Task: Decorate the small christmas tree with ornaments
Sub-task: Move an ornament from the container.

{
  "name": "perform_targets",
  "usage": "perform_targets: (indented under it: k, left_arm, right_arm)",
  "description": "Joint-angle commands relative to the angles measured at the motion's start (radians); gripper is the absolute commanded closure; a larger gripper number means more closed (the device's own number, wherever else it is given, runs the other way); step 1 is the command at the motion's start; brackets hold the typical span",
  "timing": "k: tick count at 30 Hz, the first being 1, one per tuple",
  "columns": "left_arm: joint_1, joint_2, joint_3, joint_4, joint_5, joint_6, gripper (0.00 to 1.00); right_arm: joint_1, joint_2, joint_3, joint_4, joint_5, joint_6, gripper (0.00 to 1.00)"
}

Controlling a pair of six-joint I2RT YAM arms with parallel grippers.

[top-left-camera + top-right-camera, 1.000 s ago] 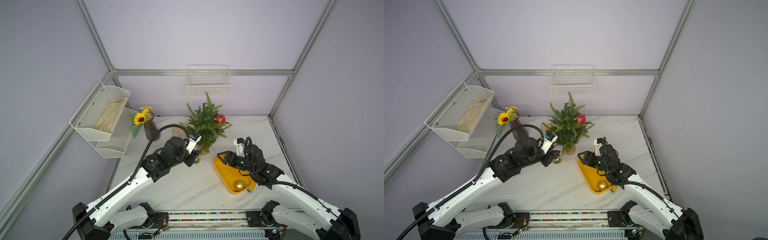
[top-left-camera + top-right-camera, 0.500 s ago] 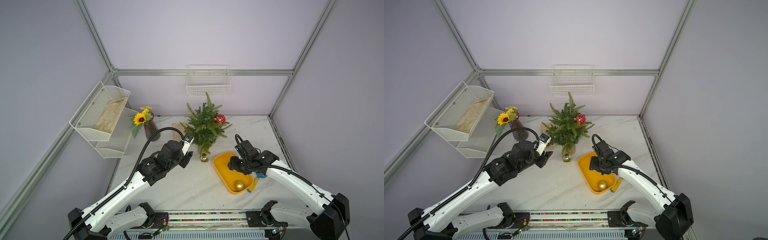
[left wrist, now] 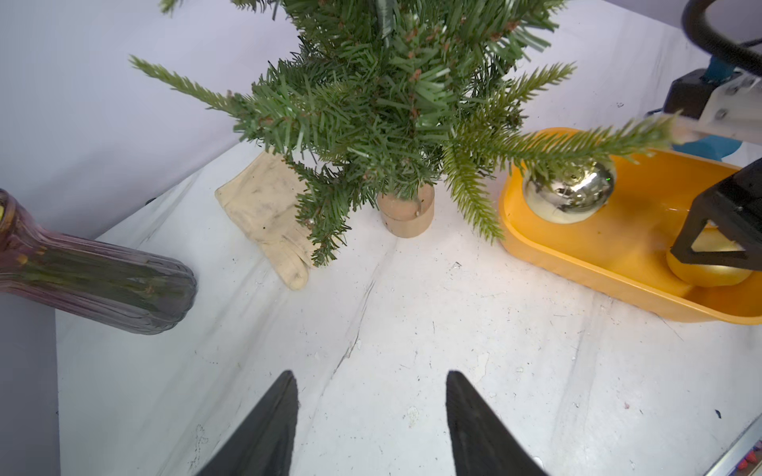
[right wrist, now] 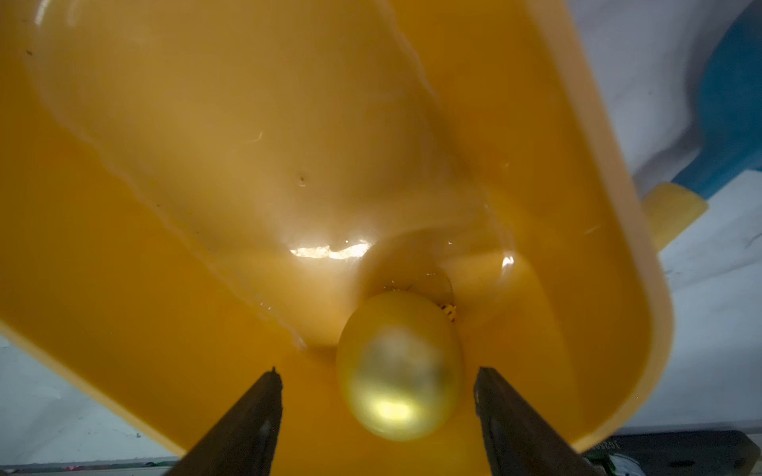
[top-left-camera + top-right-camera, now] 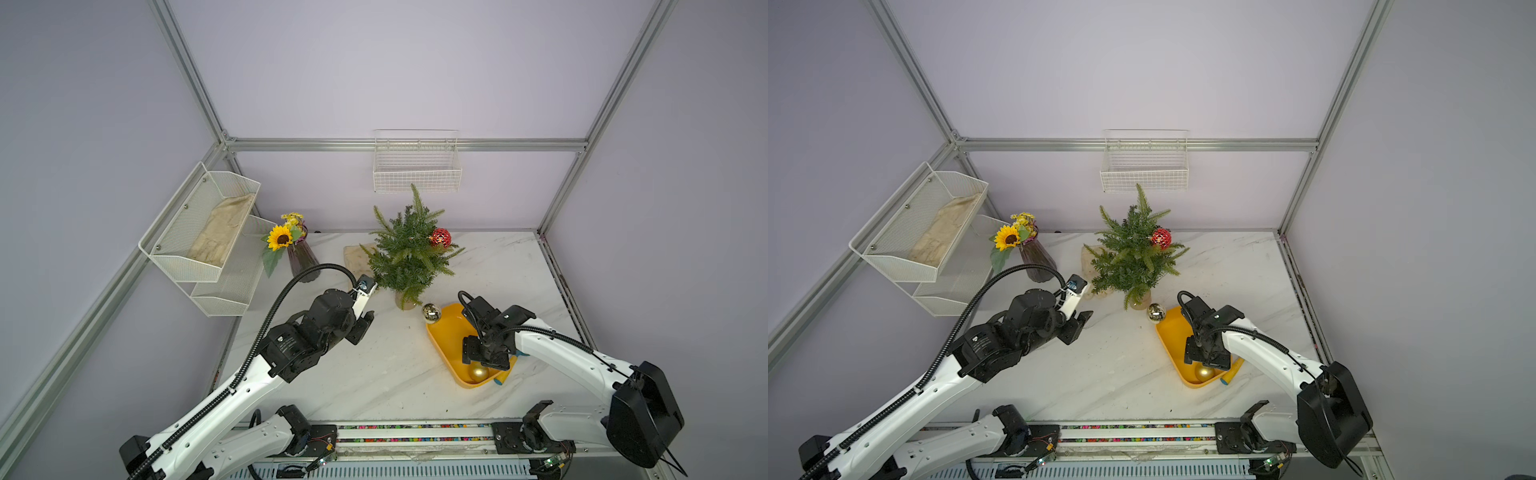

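Where it hangs, red ball [image 5: 440, 237] (seemingly faceted) glitters.

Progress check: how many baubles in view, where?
3. Red glittery bauble hangs on the small christmas tree; mirrored bauble under a low branch, at the yellow tray rim; matte gold bauble lies in the tray. Foliage could hide more.

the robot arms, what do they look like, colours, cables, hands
Both arms have white shell links with black joints. The left arm carries a thick black ribbed hose; the right arm has a black ribbed hose too, looping at its wrist. The left hand and right hand each have two black fingers tapering to points.
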Motion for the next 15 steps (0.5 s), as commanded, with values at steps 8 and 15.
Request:
perform_targets:
  k: [8,15]
  left_arm:
    - [0.001,-0.122,-0.052,0.04,-0.008,0.029,0.41]
    - [0.001,-0.155,-0.061,0.046,-0.016,0.031,0.41]
  right_arm:
    - [0.017,0.105,0.008,0.024,0.025,-0.02,0.23]
    - [0.028,0.197,-0.006,0.096,-0.063,-0.04,0.31]
